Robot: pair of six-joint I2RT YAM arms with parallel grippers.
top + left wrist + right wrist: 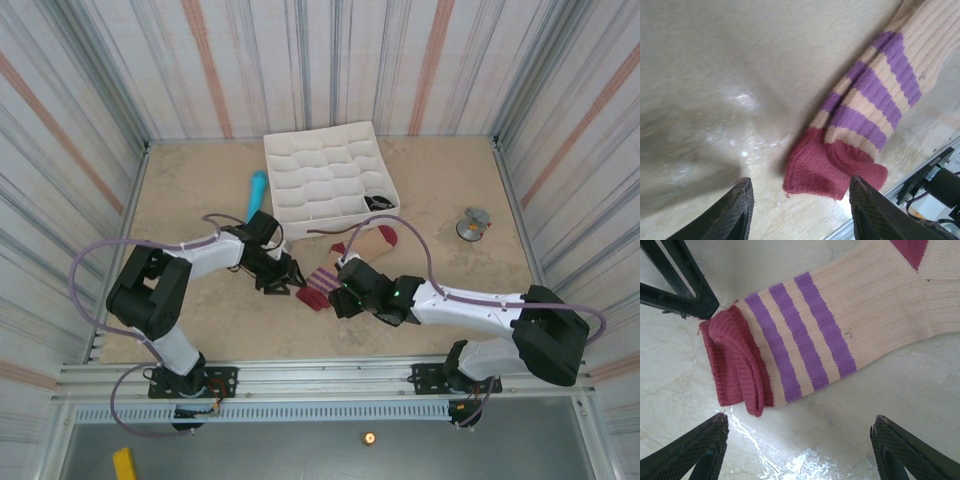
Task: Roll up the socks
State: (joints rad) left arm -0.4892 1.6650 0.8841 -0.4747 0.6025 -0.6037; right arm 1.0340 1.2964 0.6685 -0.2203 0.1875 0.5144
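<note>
The aluminium mounting rail (320, 375) carrying both arm bases lay nearest the overhead camera, along the near edge of the work cell. Beyond it, the tabletop (200, 190) was a glossy beige, stone-patterned surface with bright reflections, enclosed on three sides by striped walls (330, 60). A white divider tray (325, 180) sat tilted at the far centre, with a light-blue cylinder (257, 195) just beside its left edge and a small grey object (473, 223) well apart to the right. A dark item (378, 202) occupied the tray's near-right compartment; what it was could not be told. The beige sock (865, 315) lay flat on the tabletop between the two arms, just in front of the tray, with its purple stripes and folded maroon end pointing toward the left arm. The left gripper (801, 185) hung low beside that maroon end with its jaws apart, both fingers on the left side of the fold and nothing pinched; one fingertip (705, 310) sat at the fabric edge, contact uncertain. The right gripper (797, 425) was spread wide above bare tabletop just beside the striped section, holding nothing.
</note>
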